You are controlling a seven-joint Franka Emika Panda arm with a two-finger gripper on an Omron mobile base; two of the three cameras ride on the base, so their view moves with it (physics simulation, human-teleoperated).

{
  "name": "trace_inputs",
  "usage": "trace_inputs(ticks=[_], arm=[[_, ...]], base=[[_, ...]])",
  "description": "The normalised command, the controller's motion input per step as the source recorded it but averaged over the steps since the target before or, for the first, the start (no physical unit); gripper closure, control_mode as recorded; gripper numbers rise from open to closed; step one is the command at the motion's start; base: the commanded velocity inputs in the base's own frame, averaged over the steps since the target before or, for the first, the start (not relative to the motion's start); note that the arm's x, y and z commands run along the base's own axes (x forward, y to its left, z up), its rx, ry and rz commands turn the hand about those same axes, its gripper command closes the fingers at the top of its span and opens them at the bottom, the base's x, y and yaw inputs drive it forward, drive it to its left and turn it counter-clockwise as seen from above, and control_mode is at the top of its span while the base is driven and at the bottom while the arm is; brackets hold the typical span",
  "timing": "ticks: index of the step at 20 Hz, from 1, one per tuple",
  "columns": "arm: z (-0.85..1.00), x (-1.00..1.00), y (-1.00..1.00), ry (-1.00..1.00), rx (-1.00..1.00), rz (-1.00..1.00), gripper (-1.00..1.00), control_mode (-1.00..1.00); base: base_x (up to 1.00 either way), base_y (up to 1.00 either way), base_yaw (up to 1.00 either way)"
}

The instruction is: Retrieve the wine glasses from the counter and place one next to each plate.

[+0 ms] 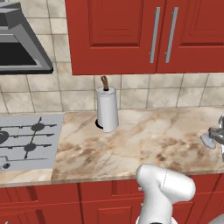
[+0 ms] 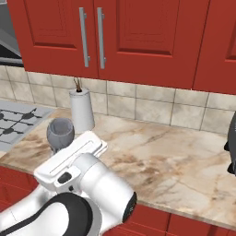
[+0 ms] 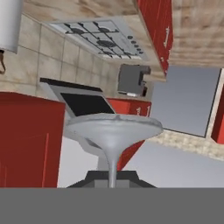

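Here, in the left base view, a wine glass (image 1: 213, 136) is showing at the right edge, hanging over the desk (image 1: 140, 140) near its front right part; the paper towel roll (image 1: 107, 108) is standing toward the back edge, the hob (image 1: 28, 141) at the left end.

In the right base view, the glass is riding above the front edge, just behind the arm's hand.

In the hand view, the tool (image 3: 112, 179) is pinching the thin stem, with the foot looming close. Judging it light, rigid, slick and fragile, the stem seems the right hold.
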Motion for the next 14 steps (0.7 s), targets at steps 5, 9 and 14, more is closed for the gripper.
trace_inputs(ticks=[5, 9, 14], arm=[[0.00, 0.00, 0.00, 0.00, 0.00, 0.00, 1.00, 1.00], [0.00, 0.00, 0.00, 0.00, 0.00, 0.00, 1.00, 1.00], [0.00, 0.00, 0.00, 0.00, 0.00, 0.00, 1.00, 1.00]], base=[[-0.61, 0.36, 0.04], [-0.90, 0.93, 0.11], [-0.17, 1.00, 0.41]])
